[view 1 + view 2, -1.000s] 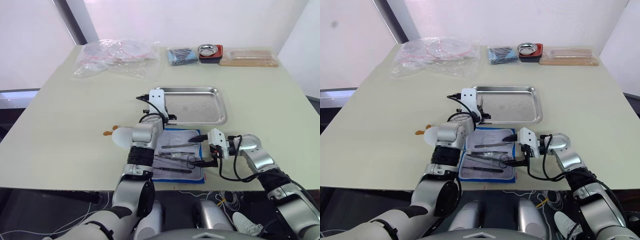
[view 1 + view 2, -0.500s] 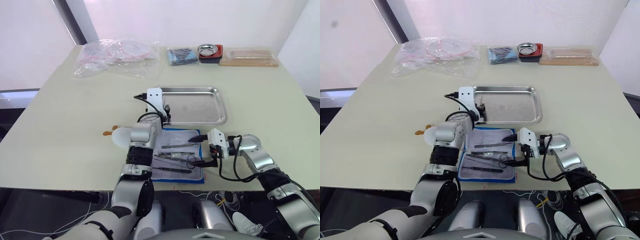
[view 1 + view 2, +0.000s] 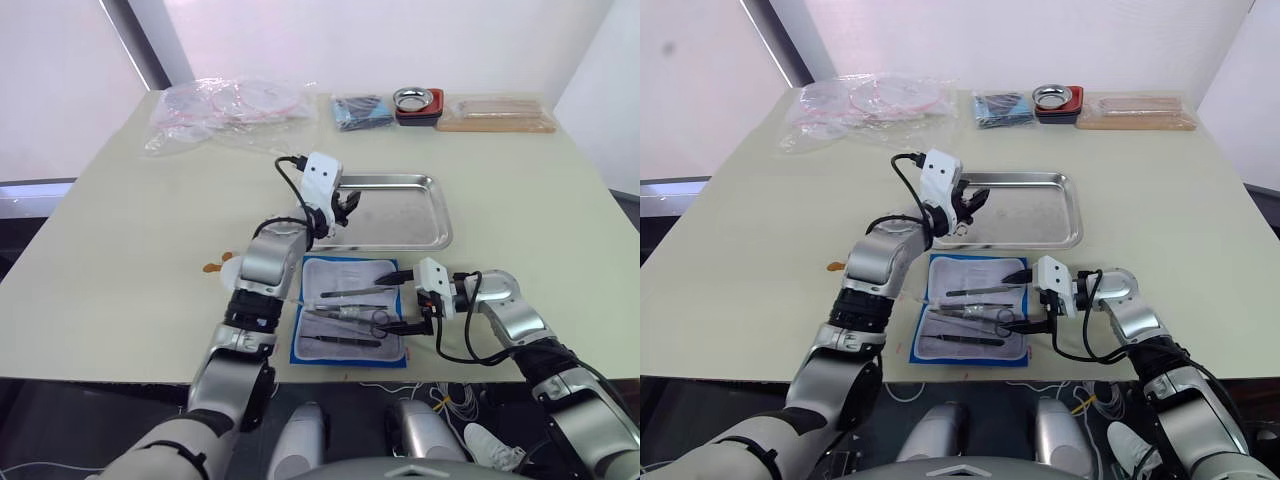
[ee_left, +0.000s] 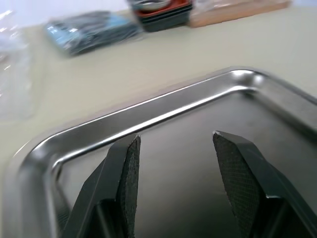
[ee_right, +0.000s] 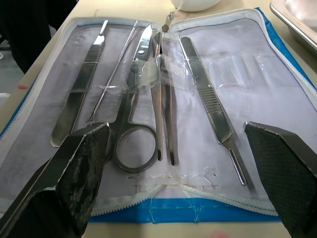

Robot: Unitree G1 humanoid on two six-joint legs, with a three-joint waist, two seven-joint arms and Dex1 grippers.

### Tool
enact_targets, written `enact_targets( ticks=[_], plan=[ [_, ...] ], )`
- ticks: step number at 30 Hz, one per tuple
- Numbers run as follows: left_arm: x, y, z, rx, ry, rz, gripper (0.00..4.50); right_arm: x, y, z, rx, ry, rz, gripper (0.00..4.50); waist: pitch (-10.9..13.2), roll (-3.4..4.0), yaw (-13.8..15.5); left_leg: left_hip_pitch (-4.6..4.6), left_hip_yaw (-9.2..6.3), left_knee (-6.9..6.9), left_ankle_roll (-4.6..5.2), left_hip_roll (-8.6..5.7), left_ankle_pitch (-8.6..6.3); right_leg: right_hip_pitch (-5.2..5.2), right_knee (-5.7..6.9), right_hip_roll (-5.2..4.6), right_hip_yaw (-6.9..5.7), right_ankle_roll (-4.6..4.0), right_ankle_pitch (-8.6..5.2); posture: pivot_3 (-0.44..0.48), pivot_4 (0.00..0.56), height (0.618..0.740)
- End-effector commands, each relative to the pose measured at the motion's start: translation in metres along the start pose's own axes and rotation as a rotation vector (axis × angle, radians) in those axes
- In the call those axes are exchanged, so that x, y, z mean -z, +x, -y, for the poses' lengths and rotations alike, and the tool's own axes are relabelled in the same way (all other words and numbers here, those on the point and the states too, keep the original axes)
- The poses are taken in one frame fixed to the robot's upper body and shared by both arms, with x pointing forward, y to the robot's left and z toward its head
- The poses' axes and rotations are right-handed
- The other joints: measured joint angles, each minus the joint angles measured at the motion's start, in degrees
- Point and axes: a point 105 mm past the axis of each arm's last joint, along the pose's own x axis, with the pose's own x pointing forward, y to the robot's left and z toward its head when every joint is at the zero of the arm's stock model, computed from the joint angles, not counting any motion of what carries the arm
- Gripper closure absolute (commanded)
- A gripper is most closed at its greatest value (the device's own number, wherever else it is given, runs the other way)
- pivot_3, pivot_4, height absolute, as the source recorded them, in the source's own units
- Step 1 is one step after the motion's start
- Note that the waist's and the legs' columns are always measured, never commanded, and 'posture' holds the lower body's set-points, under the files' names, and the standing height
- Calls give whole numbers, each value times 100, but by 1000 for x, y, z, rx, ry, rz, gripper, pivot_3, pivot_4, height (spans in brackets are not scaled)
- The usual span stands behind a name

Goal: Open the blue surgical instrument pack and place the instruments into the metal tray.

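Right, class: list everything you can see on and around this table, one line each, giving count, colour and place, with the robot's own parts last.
Table: one, pale cream, under everything.
Metal tray: one, shiny steel, mid-table.
Blue surgical instrument pack: one, blue with pale lining, lying open on the near side of the tray.
Instruments: about five, silvery, lying in the open pack.
Clear plastic bags: a heap, transparent with pink contents, far left.
Dark blue packet: one, far edge.
Round metal bowl: one, in a red holder, far edge.
Wooden block: one, tan, far right.
Left gripper: black fingers, open over the tray's left end.
Right gripper: black fingers, open at the pack's right edge.
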Motion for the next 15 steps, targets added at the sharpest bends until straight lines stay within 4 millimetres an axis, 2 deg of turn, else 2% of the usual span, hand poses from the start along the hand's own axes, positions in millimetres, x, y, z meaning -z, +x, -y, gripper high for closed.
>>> enact_targets(
  ticks=[1,6,11,15],
  plan=[
    [-17,-22,18,214,108,111,2054,62,1,-30,-37,170,-207,0,0,0,-14,0,-1,0,0,0,0,-1,0,0,-1,0,0,0,150,740],
    [-17,-46,25,363,123,151,2054,63,0,-31,-35,173,-205,0,-2,-2,9,-1,-2,-5,0,3,0,-4,-4,-1,-2,-4,-2,0,150,740],
    [-15,-86,31,563,173,201,2054,62,1,-31,-37,171,-203,0,-3,-2,-9,1,6,-10,0,10,0,-6,-7,-2,6,-24,-13,0,150,740],
    [-6,-112,12,616,238,134,2054,61,1,-31,-35,170,-199,0,-1,-1,2,-5,3,-11,1,16,0,-19,-6,-1,5,-26,-15,0,150,740]
  ],
)
